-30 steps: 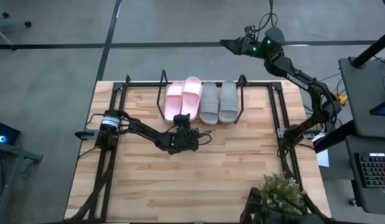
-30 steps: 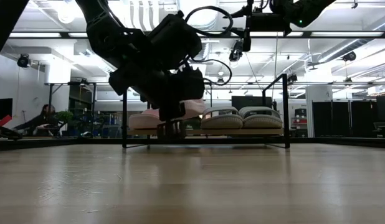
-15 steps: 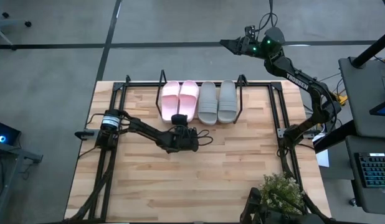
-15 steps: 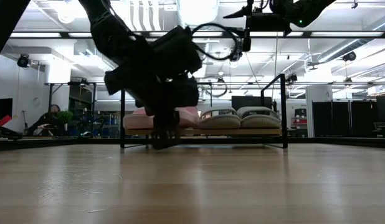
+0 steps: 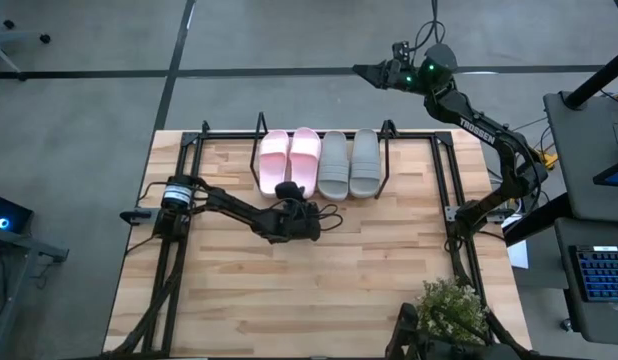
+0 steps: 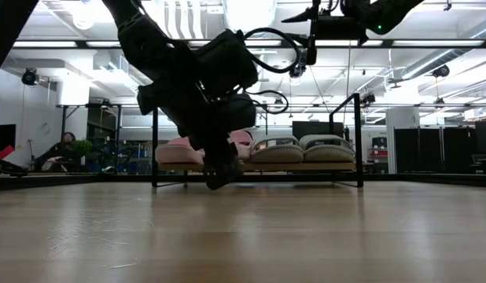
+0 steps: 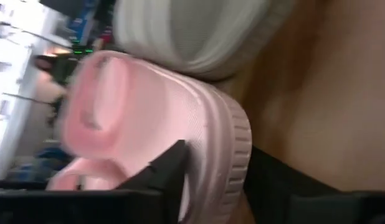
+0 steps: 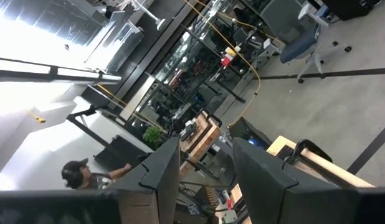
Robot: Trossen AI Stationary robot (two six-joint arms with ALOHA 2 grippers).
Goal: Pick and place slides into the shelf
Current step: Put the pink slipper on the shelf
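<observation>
Four slides lie side by side on the shelf, soles down on its board: two pale pink ones and two light grey ones. My left gripper is at the near end of the pink slide beside the grey pair, opening around its heel. In the low view my left gripper points down in front of the shelf. My right gripper hangs open, high beyond the table's far edge. My left gripper is letting go of the right pink slide at its heel end. The heel rim is loose between the two opening fingers, one finger on the footbed and the other outside against the sole. It comes from the table's left side. The slide lies flat on the shelf board.
Black metal frames stand along the table's left side and right side. A potted plant sits at the near right corner. Bare wood spreads between the shelf and the near edge.
My left gripper has carried the pink slide's heel a little down, tipping as it went. The pink pair, askew a second ago, now lies straight and parallel on the shelf next to the grey pair.
</observation>
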